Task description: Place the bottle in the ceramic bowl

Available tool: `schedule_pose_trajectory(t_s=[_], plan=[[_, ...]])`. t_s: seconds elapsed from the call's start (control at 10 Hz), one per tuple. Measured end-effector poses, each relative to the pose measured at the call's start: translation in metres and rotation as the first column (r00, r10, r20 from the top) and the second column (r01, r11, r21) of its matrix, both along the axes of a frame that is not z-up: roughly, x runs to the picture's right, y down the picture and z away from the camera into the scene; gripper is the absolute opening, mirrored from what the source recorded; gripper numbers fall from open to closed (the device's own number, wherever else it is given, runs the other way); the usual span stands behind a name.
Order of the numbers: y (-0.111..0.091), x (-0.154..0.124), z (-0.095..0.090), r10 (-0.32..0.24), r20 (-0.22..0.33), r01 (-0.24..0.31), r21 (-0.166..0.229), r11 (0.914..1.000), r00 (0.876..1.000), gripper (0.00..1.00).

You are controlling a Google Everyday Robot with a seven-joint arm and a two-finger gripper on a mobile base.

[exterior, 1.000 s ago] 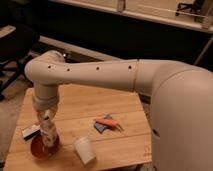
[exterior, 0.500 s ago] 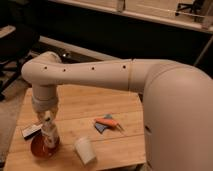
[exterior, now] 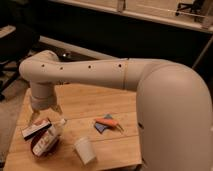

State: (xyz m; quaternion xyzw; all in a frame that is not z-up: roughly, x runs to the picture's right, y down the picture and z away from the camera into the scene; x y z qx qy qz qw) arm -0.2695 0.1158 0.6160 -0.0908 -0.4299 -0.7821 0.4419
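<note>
The claw (exterior: 46, 113) hung spread and empty above the bottle (exterior: 52, 135), which lay tilted in the bowl (exterior: 41, 149) on the desk (exterior: 100, 102). Leaning across the rim, the bottle might have rolled out.

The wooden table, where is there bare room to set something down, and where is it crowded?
The wooden table is bare along its back, behind the orange and blue items. The front left is crowded: the pincer hangs over the bottle lying tilted in the ceramic bowl, with a flat packet and the paper cup close by.
</note>
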Motion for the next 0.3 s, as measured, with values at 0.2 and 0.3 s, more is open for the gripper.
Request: schedule_pose_trajectory(t_s=[0.2, 0.3], plan=[[-0.0046, -0.0036, 0.0013, 0.019, 0.0, -0.019, -0.005, 0.9998, 1.0, 0.78], [-0.0091, -0.0075, 0.0004, 0.049, 0.004, -0.049, -0.022, 0.9986, 0.999, 0.78]])
